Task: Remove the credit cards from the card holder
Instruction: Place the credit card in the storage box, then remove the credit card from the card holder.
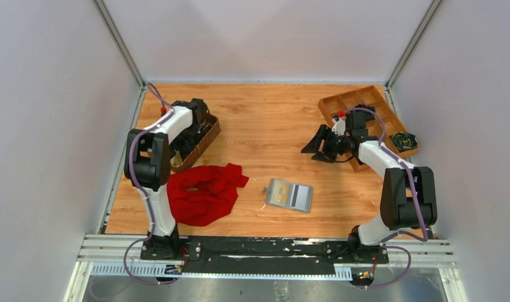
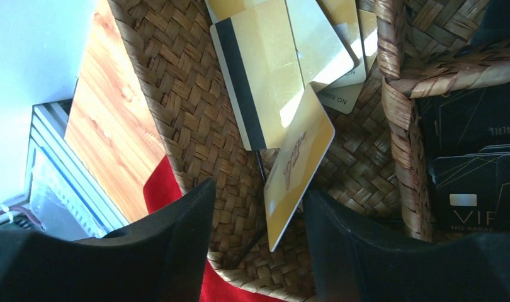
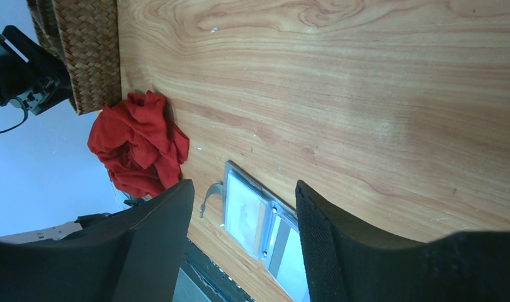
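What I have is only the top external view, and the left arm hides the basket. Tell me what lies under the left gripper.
Observer: Several flat gold rectangular cards lie overlapping on the floor of the brown woven wicker basket, one showing a black stripe.
Operator: Report the left gripper and the card nearest it.
Observer: The left gripper is open. One more gold card sits tilted between its fingers instead of lying flat with the others. I cannot tell whether it touches either finger.
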Controlling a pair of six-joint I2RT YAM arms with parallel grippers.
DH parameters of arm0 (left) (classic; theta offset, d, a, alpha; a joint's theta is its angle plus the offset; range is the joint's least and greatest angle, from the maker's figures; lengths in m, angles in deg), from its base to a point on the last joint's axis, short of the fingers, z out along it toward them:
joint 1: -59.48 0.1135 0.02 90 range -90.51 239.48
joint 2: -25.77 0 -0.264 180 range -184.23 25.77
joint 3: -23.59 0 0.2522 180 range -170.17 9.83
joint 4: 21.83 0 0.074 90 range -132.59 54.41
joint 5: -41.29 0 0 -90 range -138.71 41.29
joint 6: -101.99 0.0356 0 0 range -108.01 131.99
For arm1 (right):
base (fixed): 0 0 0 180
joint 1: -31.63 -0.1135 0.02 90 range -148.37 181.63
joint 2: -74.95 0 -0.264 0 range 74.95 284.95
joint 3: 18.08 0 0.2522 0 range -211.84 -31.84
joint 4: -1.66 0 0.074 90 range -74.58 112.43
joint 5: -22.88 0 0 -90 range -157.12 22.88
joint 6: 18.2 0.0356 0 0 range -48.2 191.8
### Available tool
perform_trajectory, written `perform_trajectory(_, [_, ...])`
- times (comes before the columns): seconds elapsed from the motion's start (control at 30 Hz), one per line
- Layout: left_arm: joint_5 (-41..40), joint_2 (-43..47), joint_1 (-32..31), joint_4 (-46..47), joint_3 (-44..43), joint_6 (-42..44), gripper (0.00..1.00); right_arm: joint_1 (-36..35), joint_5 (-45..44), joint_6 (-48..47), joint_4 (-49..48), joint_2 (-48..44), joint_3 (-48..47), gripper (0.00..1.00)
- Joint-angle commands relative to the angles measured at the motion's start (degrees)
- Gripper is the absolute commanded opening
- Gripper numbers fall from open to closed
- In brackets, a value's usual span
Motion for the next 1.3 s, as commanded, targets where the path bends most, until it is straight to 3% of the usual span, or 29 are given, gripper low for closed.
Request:
perform_trajectory(0.0, [-0.5, 3.07, 0.18, -0.44, 0.83, -1.19, 0.59, 0.77, 1.18, 0.53, -0.06, -3.48, 0.8, 0.65])
perform_trajectory(0.13, [-1.02, 9.45, -0.63, -0.44, 1.28, -0.1, 0.59, 0.69, 1.39, 0.73, -0.06, -6.07, 2.24, 0.65])
perform_trajectory(0.27, [-3.3, 18.0, -5.45, -0.36, 0.95, 2.09, 0.6, 0.27, 1.24, 1.1, -0.06, -9.18, 4.48, 0.65])
perform_trajectory(0.43, [-1.92, 24.58, -15.17, 0.16, 0.89, 3.85, 0.6, -2.89, -0.47, 2.44, 0.53, -12.8, 8.15, 0.66])
perform_trajectory(0.63, [3.88, 23.9, -31.49, 1.7, 0.44, 7.52, 0.59, -9.84, -2.83, 7.06, -2.32, -15.18, 15.45, 0.65])
perform_trajectory(0.77, [14.78, 22.96, -38.15, 8.36, 2.89, 11.07, 0.59, -14.05, -4.12, 10.55, -4.9, -15.87, 17.78, 0.48])
perform_trajectory(0.9, [31.64, 24.59, -38.93, 21.74, 9.95, 13.49, 0.6, -15.64, -6.88, 12.99, -6.54, -16.95, 20.12, 0.41])
perform_trajectory(1.1, [54.55, 22.42, -38.93, 42.54, 18.88, 10.69, 0.6, -15.58, -12.72, 12.17, -0.25, -19.8, 20.88, 0.41])
perform_trajectory(1.27, [63.21, 16.94, -38.93, 54.53, 22.15, 5.49, 0.58, -15.25, -15.66, 11.03, 5.7, -21.4, 21.16, 0.41])
